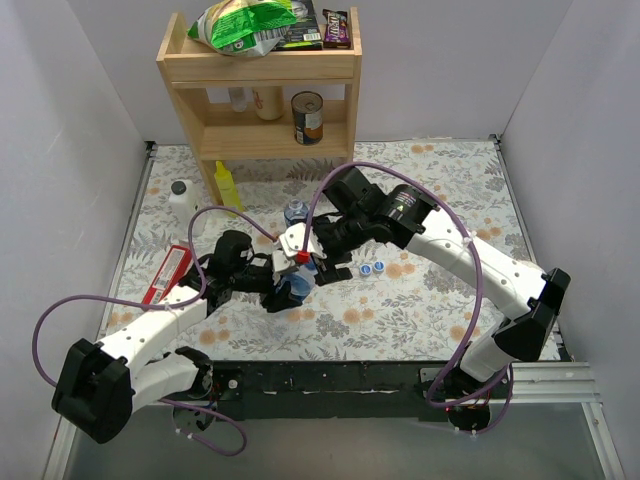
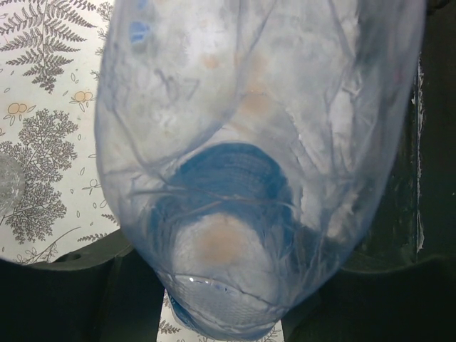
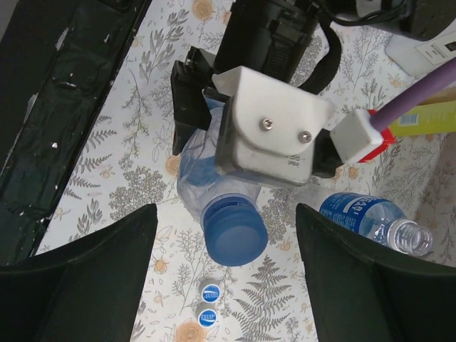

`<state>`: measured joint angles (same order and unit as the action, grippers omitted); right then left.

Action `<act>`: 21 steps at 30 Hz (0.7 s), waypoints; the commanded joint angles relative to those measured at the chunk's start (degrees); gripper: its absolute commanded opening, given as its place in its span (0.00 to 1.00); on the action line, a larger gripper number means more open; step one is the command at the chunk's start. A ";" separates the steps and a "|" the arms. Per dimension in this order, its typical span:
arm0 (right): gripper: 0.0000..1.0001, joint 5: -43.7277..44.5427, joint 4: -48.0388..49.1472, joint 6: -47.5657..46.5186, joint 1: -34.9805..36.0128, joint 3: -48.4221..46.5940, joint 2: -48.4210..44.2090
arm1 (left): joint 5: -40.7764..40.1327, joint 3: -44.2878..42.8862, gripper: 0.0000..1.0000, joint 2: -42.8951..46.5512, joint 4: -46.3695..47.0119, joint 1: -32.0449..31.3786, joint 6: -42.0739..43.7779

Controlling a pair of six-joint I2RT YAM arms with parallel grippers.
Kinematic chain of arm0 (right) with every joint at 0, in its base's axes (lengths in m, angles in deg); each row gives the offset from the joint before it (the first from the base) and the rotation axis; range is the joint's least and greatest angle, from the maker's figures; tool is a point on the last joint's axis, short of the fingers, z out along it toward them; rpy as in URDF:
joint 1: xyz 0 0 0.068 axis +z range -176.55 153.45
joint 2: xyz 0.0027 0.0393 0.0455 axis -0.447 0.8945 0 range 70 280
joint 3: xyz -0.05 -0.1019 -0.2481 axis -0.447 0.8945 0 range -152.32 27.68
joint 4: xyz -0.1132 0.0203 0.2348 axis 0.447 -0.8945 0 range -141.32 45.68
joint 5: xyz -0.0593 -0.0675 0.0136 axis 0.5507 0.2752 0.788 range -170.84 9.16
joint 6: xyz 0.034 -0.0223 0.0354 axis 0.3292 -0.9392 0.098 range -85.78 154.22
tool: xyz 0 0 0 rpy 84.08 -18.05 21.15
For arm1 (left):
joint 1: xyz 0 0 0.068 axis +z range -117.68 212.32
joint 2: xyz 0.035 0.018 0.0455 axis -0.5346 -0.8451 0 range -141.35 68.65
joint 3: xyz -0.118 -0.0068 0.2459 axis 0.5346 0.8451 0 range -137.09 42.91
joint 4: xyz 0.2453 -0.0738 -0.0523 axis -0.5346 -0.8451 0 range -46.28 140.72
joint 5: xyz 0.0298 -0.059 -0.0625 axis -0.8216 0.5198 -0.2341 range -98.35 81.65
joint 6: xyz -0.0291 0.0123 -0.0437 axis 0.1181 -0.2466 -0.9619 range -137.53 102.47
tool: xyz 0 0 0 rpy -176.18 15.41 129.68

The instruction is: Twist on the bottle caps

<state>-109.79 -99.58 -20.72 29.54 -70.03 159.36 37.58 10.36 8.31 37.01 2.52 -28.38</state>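
Floral desk: left claw pinches the thin, likely crushable bottle mid-body; right claw, spread, hovers over its small cap, best taken by the rim.

High overview, wrist views close on bottle

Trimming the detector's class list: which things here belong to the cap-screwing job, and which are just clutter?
Job: clear bottle in the left gripper, blue cap on its neck; open labelled bottle; two loose blue caps.
Clutter: white bottle; yellow bottle; red packet; wooden shelf with its can and green bag.
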 commanded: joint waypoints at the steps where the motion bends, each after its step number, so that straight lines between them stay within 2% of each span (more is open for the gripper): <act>1: 0.82 -1.46 -3.97 -4.30 -0.02 -1.78 -0.50 | 0.56 -2.60 0.00 0.39 0.62 0.09 -1.97; 11: 0.77 2.31 -6.16 -2.02 -0.02 -0.55 -1.03 | 1.18 -2.16 0.00 0.83 4.57 3.17 -8.56; 21: 0.75 8.03 -5.30 3.51 -0.37 6.65 -2.88 | 2.76 -0.84 0.00 2.77 9.23 7.92 -13.67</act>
<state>-102.01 -100.26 -22.14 28.65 -66.84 158.09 39.94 10.03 8.60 40.05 8.42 -37.91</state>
